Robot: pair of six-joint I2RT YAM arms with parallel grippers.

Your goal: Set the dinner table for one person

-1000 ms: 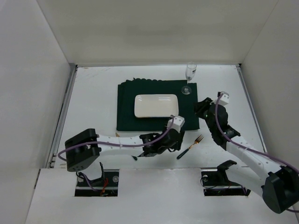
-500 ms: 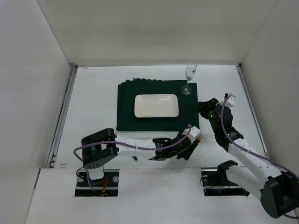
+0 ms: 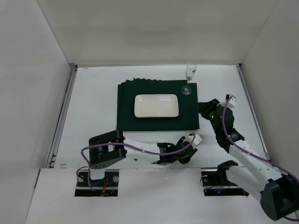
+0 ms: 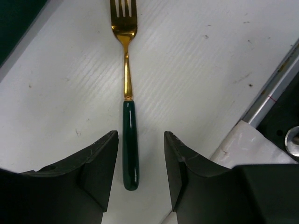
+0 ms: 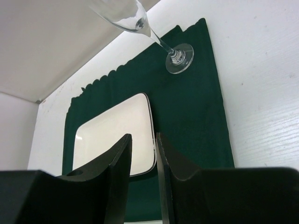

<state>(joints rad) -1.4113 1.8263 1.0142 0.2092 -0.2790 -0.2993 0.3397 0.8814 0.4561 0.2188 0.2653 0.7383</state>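
A fork with gold tines (image 4: 124,14) and a dark green handle (image 4: 131,140) lies flat on the white dinner table (image 3: 93,102). My left gripper (image 4: 140,140) is open just above it, with one jaw on each side of the handle's end and not touching it. In the top view my left gripper (image 3: 186,150) covers the fork. My right gripper (image 5: 143,140) has its jaws a narrow gap apart and empty. In the top view it (image 3: 204,108) hovers at the green mat's right edge.
A dark green mat (image 3: 126,107) carries a white rectangular plate (image 3: 156,106) and a clear stemmed glass (image 3: 189,74) at its far right corner. The plate (image 5: 117,135) and the glass (image 5: 175,58) also show in the right wrist view. A metal rail (image 4: 275,88) runs along the table's near edge.
My left arm has swung right and toward the near edge, and it now covers the fork in the top view. My right arm drew back slightly to the right. The fork has not moved.
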